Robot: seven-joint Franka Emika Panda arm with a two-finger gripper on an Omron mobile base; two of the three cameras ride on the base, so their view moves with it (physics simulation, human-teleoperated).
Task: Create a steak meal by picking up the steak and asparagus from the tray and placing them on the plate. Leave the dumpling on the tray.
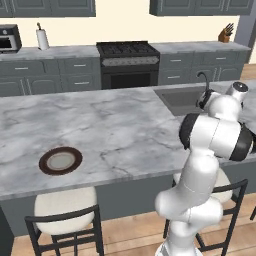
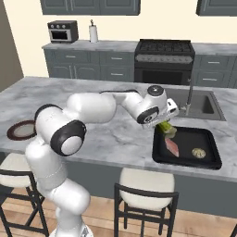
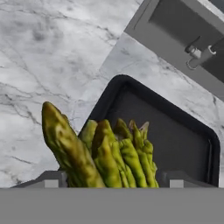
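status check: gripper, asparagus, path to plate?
Gripper shut on asparagus, lifted above tray. Steak and dumpling lie on tray. Plate bare, far across counter.

Both base views look forward and down over the table [image 1: 100, 130] from behind the arm; the hand view looks closely down onto the tray [image 3: 175, 131].

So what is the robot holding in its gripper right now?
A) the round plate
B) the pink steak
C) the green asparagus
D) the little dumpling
C: the asparagus sits bunched between the tips of the gripper, lifted above the tray, while the steak and the dumpling lie on the tray and the plate sits far off on the counter.
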